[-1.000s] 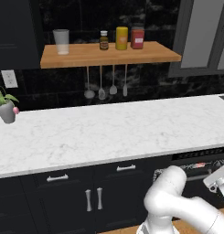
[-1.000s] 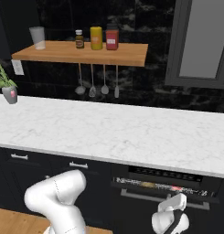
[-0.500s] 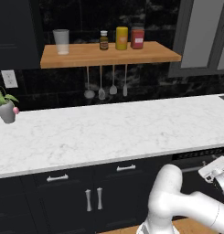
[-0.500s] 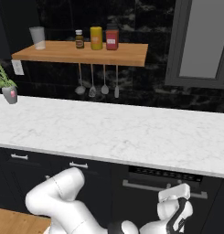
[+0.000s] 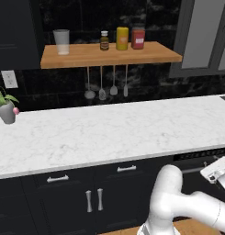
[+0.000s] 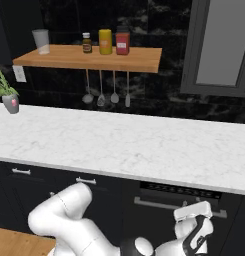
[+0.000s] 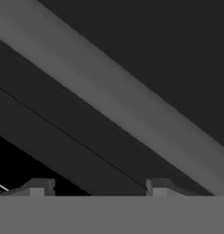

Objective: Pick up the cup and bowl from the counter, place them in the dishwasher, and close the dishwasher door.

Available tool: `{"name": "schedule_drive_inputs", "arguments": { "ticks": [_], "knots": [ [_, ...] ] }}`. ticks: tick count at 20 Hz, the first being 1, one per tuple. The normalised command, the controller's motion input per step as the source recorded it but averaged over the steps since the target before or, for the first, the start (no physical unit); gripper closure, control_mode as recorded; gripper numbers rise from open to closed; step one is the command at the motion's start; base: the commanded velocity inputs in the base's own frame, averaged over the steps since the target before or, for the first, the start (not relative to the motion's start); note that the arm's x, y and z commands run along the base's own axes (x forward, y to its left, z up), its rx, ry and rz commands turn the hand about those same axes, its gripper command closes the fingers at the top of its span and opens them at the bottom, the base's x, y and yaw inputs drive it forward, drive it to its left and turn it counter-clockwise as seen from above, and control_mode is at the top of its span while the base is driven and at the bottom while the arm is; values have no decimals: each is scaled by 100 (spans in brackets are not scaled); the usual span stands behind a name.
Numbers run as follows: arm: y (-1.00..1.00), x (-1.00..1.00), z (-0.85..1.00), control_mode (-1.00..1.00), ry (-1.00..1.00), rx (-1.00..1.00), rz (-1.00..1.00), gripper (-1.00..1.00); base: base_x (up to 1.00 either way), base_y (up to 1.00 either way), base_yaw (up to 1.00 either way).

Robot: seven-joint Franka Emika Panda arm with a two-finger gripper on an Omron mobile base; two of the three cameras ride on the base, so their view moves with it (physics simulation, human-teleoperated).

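The dishwasher door (image 6: 179,215) stands almost upright under the counter (image 6: 119,145), its silver bar handle (image 6: 159,203) just below a dotted control strip. In the hand view the handle (image 7: 131,98) crosses the dark panel on a slant, very close. My gripper (image 7: 98,187) is open, with nothing between its fingertips (image 7: 38,186), and faces the door. The hand (image 6: 193,212) sits low in front of the door's right part, and it also appears at the right edge of the left base view (image 5: 217,170). The cup and the bowl are out of view.
Dark navy cabinets (image 5: 93,197) with small silver handles run left of the dishwasher. A potted plant (image 5: 6,108) stands at the counter's far left. The wooden shelf (image 5: 109,54) above carries a tumbler, a bottle and two jars, and utensils hang beneath it.
The dishwasher door has swung up from part-open, with racks showing, to almost upright. My hand rose with it, staying in front of the door.
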Motion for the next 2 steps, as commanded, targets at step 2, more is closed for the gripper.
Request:
{"name": "schedule_drive_inputs", "arguments": {
  "ticks": [2],
  "knots": [
    [5, 0, -51, -100, -7, 4, 5, -100, 0, 0, 0]
  ]
}}
